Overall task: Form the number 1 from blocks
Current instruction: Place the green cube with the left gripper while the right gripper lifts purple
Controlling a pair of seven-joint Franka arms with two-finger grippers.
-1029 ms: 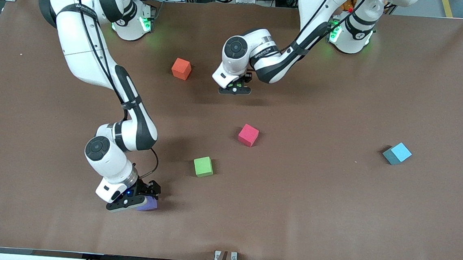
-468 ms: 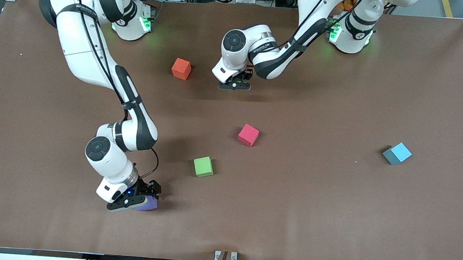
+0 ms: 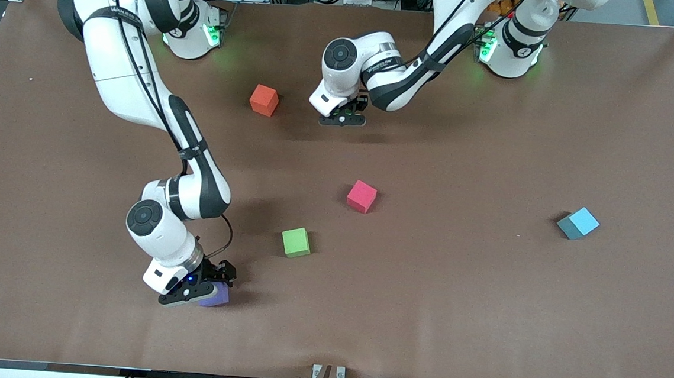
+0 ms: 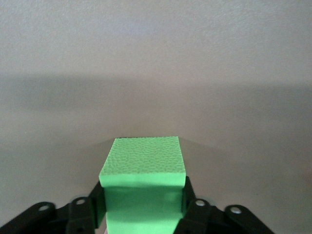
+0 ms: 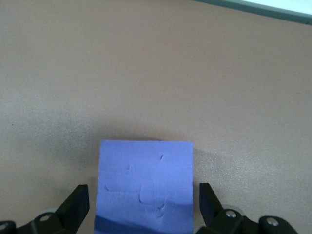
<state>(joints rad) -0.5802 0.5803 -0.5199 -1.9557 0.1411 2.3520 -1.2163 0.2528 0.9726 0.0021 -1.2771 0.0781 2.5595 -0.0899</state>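
The right gripper (image 3: 204, 291) is down at the table (image 3: 482, 318) low in the frame, toward the right arm's end. It is over the purple block (image 3: 218, 295), which rests on the table there, nearer to the camera than every other block. In the right wrist view the purple block (image 5: 146, 180) sits between the fingers (image 5: 77, 202). They are spread wide, with a strip of table showing on each side, so nothing is gripped.

The left gripper (image 3: 342, 118) is in the upper middle of the frame, low over the table and beside the orange block (image 3: 264, 99). The left wrist view shows a pale green block (image 4: 144, 163) between its fingers (image 4: 96, 204). They lie flush against two sides of that block, with no gap to be seen. I cannot tell whether the block touches the table.

Four blocks lie apart from one another, and neither gripper touches them:
- The orange block is highest in the frame.
- The pink block (image 3: 361, 196) is near the centre.
- The green block (image 3: 296, 242) is just lower than the pink one, toward the right arm's end.
- The blue block (image 3: 578, 223) is well apart from the others, toward the left arm's end.
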